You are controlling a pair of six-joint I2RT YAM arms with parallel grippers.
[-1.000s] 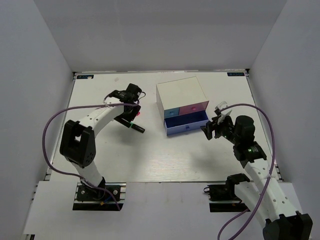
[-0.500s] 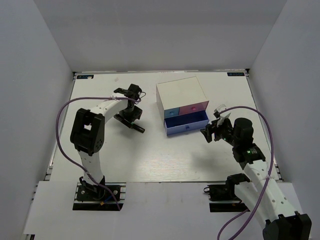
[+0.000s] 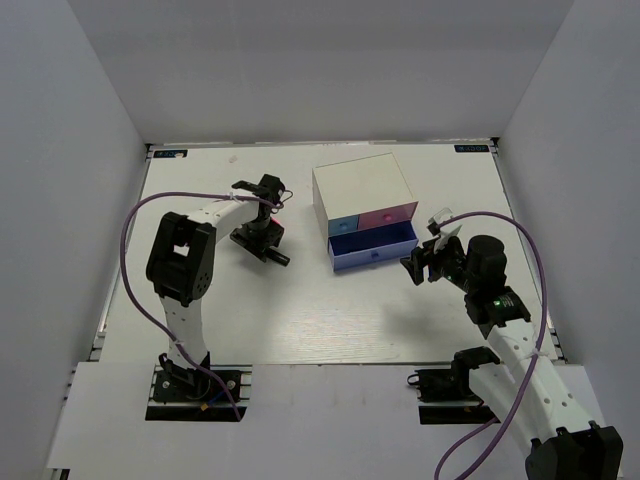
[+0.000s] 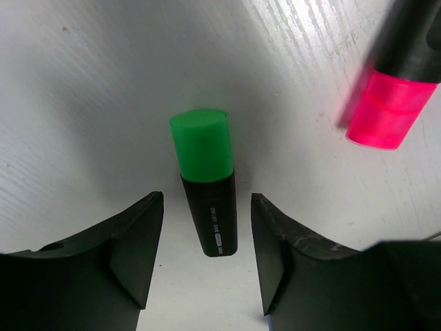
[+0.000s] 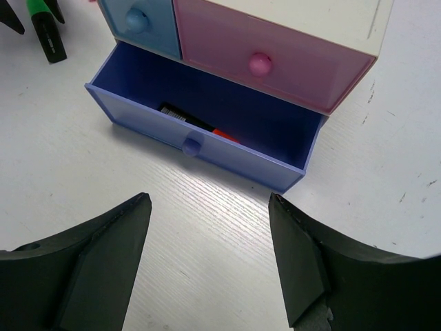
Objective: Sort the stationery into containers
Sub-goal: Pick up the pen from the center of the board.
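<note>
The green-capped highlighter (image 4: 207, 183) is seen lying on the table (image 4: 83, 83) inside the parted left gripper (image 4: 206, 207), touched by neither finger. The pink-capped highlighter (image 4: 389, 103) beside it is blurred and cut off. Further right, an orange-capped highlighter (image 5: 193, 121) is half hidden in the pulled-out blue-purple drawer (image 5: 227, 162), before which the right gripper (image 5: 209, 200) is held open and empty.

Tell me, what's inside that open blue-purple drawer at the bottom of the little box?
A black highlighter with an orange cap lies just behind the blue-purple drawer's front wall, which hides part of it. The drawer's back end, under the pink drawer, is covered.
</note>
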